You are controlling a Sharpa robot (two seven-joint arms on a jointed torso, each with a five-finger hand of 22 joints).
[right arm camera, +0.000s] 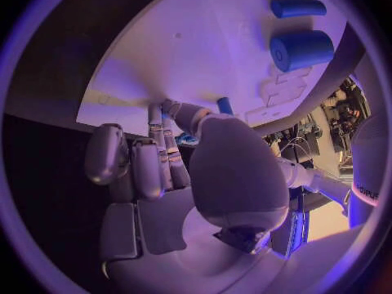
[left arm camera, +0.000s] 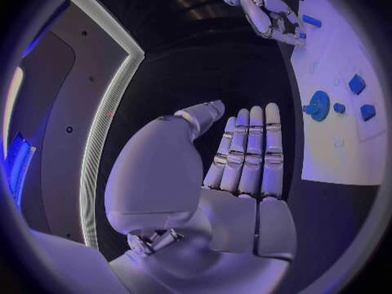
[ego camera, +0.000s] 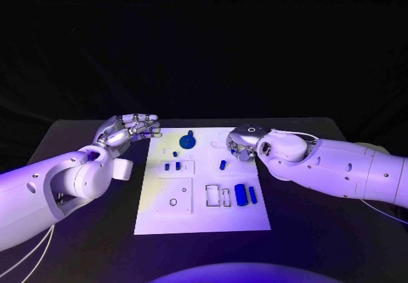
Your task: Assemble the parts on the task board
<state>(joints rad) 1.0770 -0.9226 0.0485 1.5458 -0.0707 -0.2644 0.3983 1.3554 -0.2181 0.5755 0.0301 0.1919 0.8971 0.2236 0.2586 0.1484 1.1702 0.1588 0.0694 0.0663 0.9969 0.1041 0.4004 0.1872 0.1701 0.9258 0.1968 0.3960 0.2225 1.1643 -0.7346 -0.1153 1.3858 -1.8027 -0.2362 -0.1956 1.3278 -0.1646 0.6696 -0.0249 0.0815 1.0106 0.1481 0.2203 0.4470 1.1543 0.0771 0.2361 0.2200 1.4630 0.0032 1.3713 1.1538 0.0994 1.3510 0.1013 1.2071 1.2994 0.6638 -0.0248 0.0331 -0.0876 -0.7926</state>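
The white task board [ego camera: 204, 206] lies mid-table. On it are a round blue part [ego camera: 188, 141], two small blue blocks [ego camera: 171, 167], an upright blue peg [ego camera: 223, 165] and two blue cylinders [ego camera: 246, 194]. My left hand [ego camera: 127, 131] hovers off the board's far left corner, its fingers [left arm camera: 249, 150] straight and holding nothing. My right hand [ego camera: 242, 142] is over the board's far right part, just beyond the peg [right arm camera: 224, 104]. Its fingers [right arm camera: 155, 157] curl toward the thumb, and a small blue part [right arm camera: 186, 138] shows pinched between them.
The board [left arm camera: 343, 144] has several empty recesses near its front [ego camera: 174, 201]. Black table [ego camera: 85, 236] surrounds it on all sides. My right forearm [ego camera: 340, 171] crosses the table's right side. The cylinders [right arm camera: 302, 49] lie close to my right wrist.
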